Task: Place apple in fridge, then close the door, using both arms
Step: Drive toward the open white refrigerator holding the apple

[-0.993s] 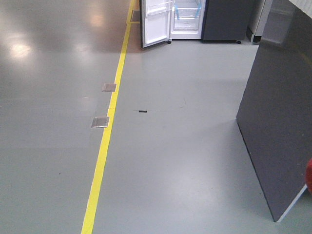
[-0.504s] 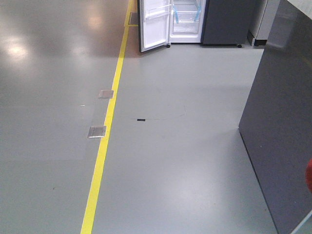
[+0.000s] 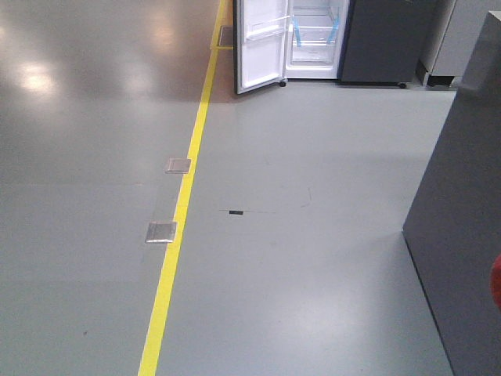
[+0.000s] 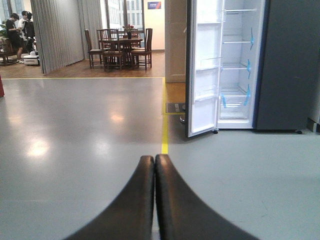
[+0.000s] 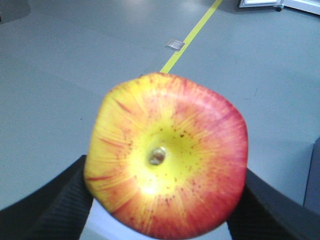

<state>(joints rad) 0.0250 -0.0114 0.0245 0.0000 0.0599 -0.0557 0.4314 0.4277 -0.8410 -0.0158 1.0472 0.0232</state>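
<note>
Since a moment ago the fridge (image 3: 313,39) and its open door (image 3: 262,47) sit further right in the front view; the apple (image 5: 167,160), pinched in the right claw (image 5: 165,172), is well apart from them; left claw (image 4: 154,165) closed on nothing. Keep the grip steady on approach

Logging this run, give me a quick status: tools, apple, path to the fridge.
Left tool shut, empty. Right tool holding apple. Fridge ahead, door open. Dark grey panel close on right.
</note>
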